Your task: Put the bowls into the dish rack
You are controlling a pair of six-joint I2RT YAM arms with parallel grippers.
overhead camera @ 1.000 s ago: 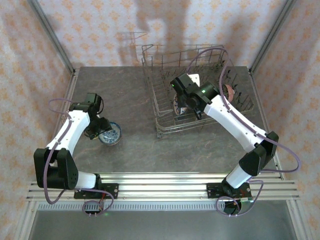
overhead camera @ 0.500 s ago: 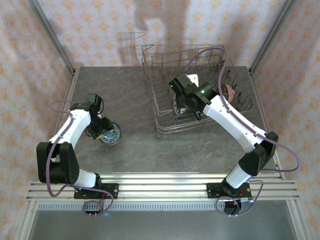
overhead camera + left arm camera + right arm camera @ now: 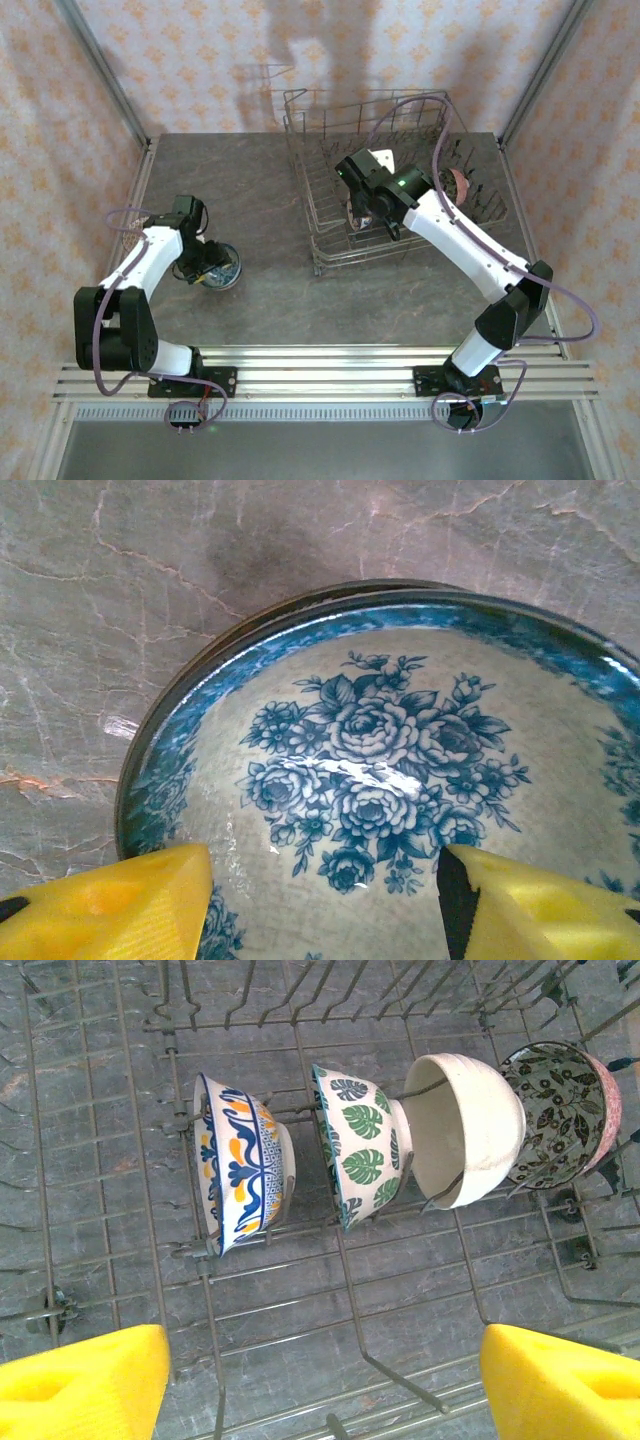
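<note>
Step in hand: pickup of the blue rose-print bowl (image 3: 380, 760), which sits upright on the desk (image 3: 270, 300), well apart from the dish rack (image 3: 335, 252), on its left side. The left hand (image 3: 322, 905) hovers low over this bowl, jaws moderately wide, nothing clamped. One yellow pad (image 3: 110, 900) overlaps the dark rim; the other lies above the interior. Next move, as judged: seat one pad outside the thin rim, close, then carry to a free slot in the rack. The glaze is glossy, likely slick; the desk is veined, stone-look grey. The right hand (image 3: 325, 1385), wide and empty, hangs over the rack above four bowls standing on edge between grey wire tines: blue-and-orange bowl (image 3: 240, 1175), green-leaf bowl (image 3: 360, 1145), plain cream bowl (image 3: 465, 1130), dark floral bowl (image 3: 560, 1120).
</note>
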